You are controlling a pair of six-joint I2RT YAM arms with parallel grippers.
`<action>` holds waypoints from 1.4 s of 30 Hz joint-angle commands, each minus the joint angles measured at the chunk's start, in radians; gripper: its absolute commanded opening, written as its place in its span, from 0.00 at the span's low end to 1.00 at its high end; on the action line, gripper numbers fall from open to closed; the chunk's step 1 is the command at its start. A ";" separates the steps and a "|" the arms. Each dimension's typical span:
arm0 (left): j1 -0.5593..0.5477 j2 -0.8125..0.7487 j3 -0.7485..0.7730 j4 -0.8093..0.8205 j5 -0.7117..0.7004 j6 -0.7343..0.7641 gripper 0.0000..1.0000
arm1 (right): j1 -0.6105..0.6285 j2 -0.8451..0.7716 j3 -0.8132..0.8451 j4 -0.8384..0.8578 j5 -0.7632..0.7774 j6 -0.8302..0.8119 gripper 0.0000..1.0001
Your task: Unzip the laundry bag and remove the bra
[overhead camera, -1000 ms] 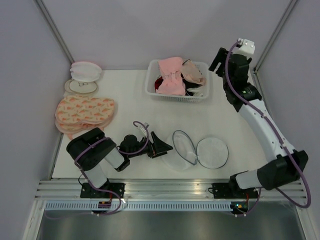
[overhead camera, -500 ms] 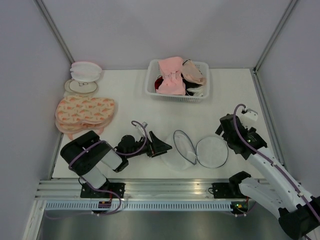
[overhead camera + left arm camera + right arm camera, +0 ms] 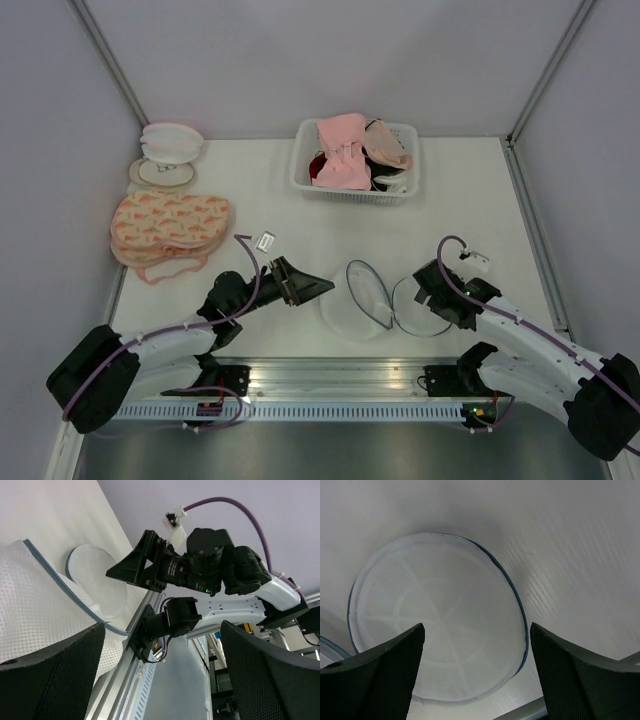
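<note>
The laundry bag (image 3: 358, 305) lies unzipped near the table's front edge, its two white mesh halves spread apart. My left gripper (image 3: 322, 289) is open just left of the bag's raised half (image 3: 30, 600). My right gripper (image 3: 422, 292) hovers open over the flat right half (image 3: 437, 625), partly hiding it from above. Nothing sits between either pair of fingers. The left wrist view shows my open left gripper (image 3: 162, 625) facing the right arm. In the right wrist view my right gripper (image 3: 477, 626) spans the mesh disc. A beige bra (image 3: 388, 148) lies in the basket (image 3: 300, 170) at the back.
The white basket also holds a pink garment with a bow (image 3: 342, 150) and dark clothing. Flat pink-orange patterned bags (image 3: 168, 225) and white-and-pink stacked discs (image 3: 168, 150) lie at the left. The metal rail (image 3: 330, 375) runs along the front edge.
My right arm swung from beside the basket at the back down to the bag's right half. My left arm rose, with its gripper staying at the bag's left side.
</note>
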 commanded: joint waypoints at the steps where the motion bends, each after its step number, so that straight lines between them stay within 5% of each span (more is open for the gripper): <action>1: -0.001 -0.098 0.029 -0.193 -0.059 0.103 1.00 | 0.021 -0.008 -0.046 0.017 -0.004 0.091 0.90; 11: 0.002 -0.190 0.012 -0.248 -0.060 0.094 1.00 | 0.033 0.082 -0.109 0.106 -0.013 0.123 0.83; 13: 0.002 -0.195 0.010 -0.259 -0.061 0.097 0.99 | 0.035 0.065 -0.115 0.107 -0.004 0.128 0.72; 17: 0.002 -0.205 0.007 -0.268 -0.057 0.099 1.00 | 0.038 -0.068 -0.115 0.071 0.019 0.129 0.28; 23: 0.002 -0.210 0.007 -0.271 -0.054 0.092 1.00 | 0.038 -0.237 -0.073 0.022 0.020 0.080 0.01; 30: 0.002 -0.279 0.016 -0.363 -0.060 0.112 1.00 | 0.040 -0.206 0.082 0.122 -0.068 -0.183 0.03; 35: 0.002 -0.388 0.010 -0.452 -0.080 0.125 1.00 | 0.070 0.022 0.205 0.241 -0.154 -0.332 0.01; 42: 0.004 -0.604 -0.003 -0.657 -0.146 0.132 1.00 | 0.354 0.367 0.531 0.226 0.118 -0.372 0.00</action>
